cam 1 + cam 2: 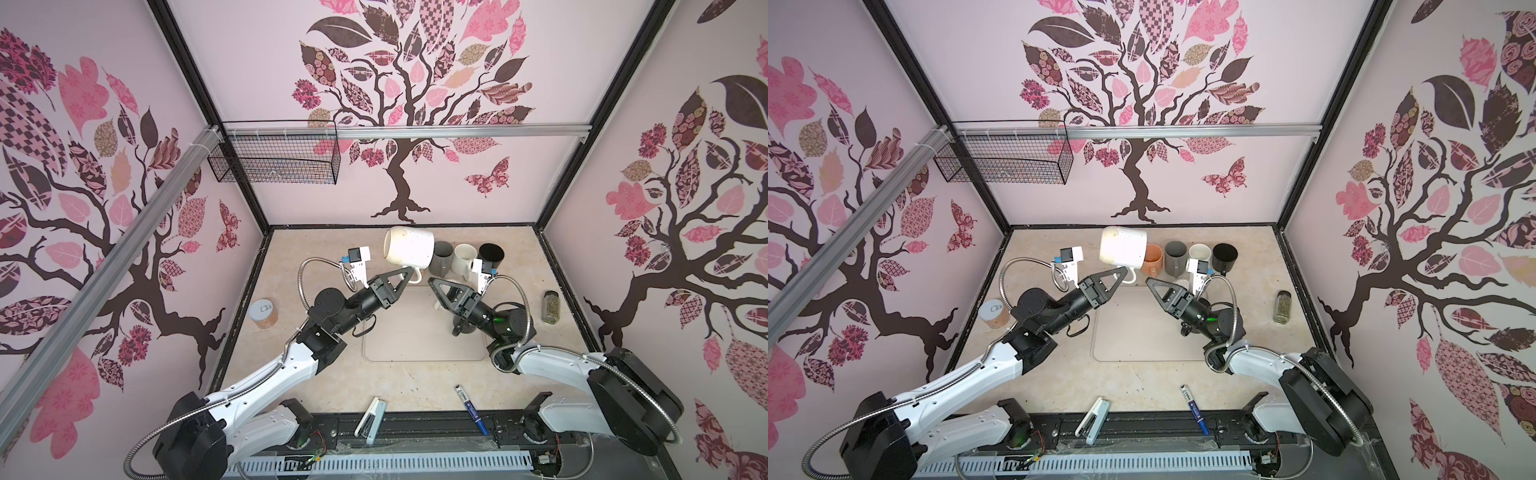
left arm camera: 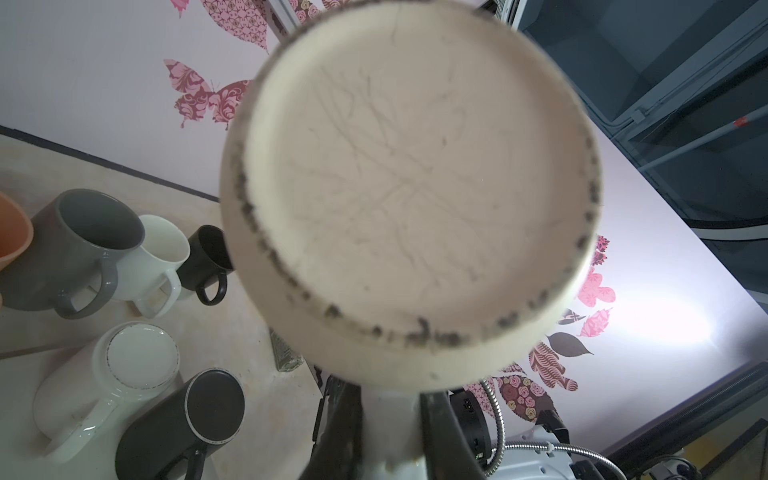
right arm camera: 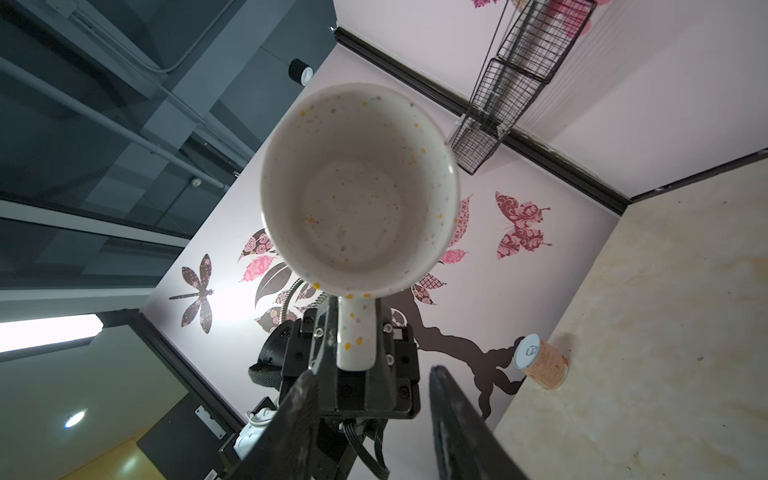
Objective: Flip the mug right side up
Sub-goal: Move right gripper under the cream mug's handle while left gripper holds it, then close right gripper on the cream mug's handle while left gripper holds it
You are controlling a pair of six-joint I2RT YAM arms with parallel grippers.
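Observation:
A white speckled mug (image 1: 409,249) (image 1: 1123,249) hangs in the air over the back of the table, lying on its side. My left gripper (image 1: 409,272) (image 1: 1123,272) is shut on its handle (image 3: 355,336). The left wrist view is filled by the mug's base (image 2: 407,187), and the handle sits between the dark fingers (image 2: 345,424) of the left gripper (image 2: 390,419). The mug's mouth (image 3: 357,195) faces my right gripper (image 1: 432,282) (image 3: 374,415). That gripper stands open a short way to the right, touching nothing.
Several upright mugs (image 1: 463,257) line the back edge. A white mug (image 2: 124,365) and a black mug (image 2: 199,415) stand upside down under the right arm. A spice jar (image 1: 550,307), a can (image 1: 263,313), a stapler (image 1: 370,419) and a marker (image 1: 471,409) lie around a beige mat (image 1: 415,340).

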